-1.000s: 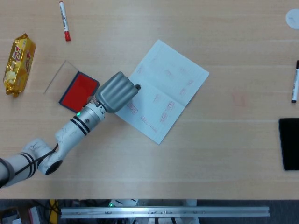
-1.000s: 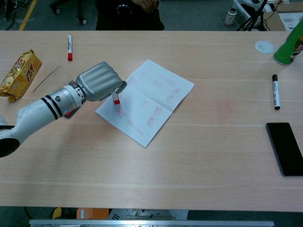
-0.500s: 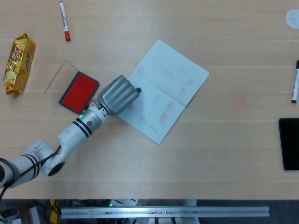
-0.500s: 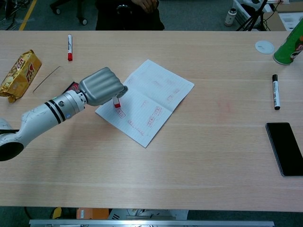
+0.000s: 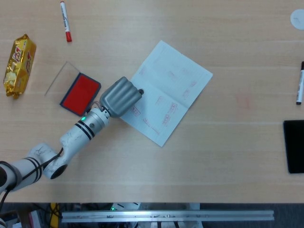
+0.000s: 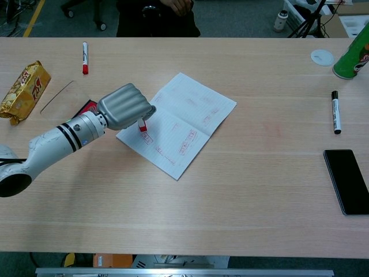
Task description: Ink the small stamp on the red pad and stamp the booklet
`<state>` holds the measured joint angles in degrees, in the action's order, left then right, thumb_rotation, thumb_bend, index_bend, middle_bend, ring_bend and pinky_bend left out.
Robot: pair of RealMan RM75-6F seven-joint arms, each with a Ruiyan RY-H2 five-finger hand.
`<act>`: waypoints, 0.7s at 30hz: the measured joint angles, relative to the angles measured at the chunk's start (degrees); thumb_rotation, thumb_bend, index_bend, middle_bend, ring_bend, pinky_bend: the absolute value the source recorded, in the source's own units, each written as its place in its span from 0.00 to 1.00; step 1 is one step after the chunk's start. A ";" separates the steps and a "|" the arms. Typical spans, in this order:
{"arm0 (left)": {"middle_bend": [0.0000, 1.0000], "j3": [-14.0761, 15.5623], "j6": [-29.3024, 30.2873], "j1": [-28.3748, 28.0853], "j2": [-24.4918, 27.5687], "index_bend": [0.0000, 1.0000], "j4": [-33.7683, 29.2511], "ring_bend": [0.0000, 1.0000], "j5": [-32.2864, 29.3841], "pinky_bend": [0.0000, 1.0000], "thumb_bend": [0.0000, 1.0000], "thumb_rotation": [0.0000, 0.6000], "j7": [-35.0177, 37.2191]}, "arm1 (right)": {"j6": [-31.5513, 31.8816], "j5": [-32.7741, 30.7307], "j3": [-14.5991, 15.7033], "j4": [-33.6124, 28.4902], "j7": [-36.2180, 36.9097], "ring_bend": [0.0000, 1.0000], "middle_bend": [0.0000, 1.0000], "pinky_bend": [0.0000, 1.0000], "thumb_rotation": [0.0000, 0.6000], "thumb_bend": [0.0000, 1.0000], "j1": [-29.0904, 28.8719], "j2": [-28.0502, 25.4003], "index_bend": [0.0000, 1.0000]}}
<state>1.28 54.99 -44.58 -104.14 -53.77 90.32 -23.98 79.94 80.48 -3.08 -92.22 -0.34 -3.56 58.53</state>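
Note:
My left hand (image 5: pixel 121 96) (image 6: pixel 125 106) is curled into a fist around the small stamp (image 6: pixel 142 125), whose red base rests on the near-left corner of the open booklet (image 5: pixel 168 90) (image 6: pixel 183 121). In the head view the hand hides nearly all of the stamp. The booklet's pages carry several faint red prints. The red ink pad (image 5: pixel 80 93) (image 6: pixel 87 107) lies open just left of the hand, mostly hidden behind it in the chest view. My right hand is not in view.
The pad's clear lid (image 5: pixel 61 78) lies beside it. A gold snack packet (image 5: pixel 19 64) and a red marker (image 5: pixel 65 21) sit at far left. On the right are a black marker (image 6: pixel 335 112), a black phone (image 6: pixel 347 182), a green can (image 6: pixel 354 55) and a white cap (image 6: pixel 322 56).
My left hand has moved down and slightly toward me, bringing the stamp's base onto the booklet's near-left corner. Over the last half second it has barely moved.

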 measured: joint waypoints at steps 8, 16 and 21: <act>0.99 -0.19 -0.51 -0.09 0.13 0.59 -0.44 0.97 -0.31 1.00 0.35 1.00 -0.54 | 0.10 0.02 -0.03 0.29 0.31 0.47 0.42 0.51 1.00 0.19 0.14 0.07 0.38; 0.99 -1.11 0.89 -0.02 2.85 0.59 -3.57 0.97 -0.48 1.00 0.35 1.00 -1.50 | 0.15 0.07 -0.10 0.57 0.65 0.48 0.42 0.51 1.00 0.19 0.18 0.24 0.38; 0.99 -1.67 2.54 0.34 6.33 0.59 -7.80 0.97 -0.46 1.00 0.35 1.00 -2.84 | -0.02 0.34 -0.23 0.78 1.00 0.48 0.42 0.51 1.00 0.19 -0.09 0.46 0.38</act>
<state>-0.39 57.53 -44.24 -97.81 -61.57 89.86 -26.82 79.92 80.82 -3.32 -91.43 0.66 -3.65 58.99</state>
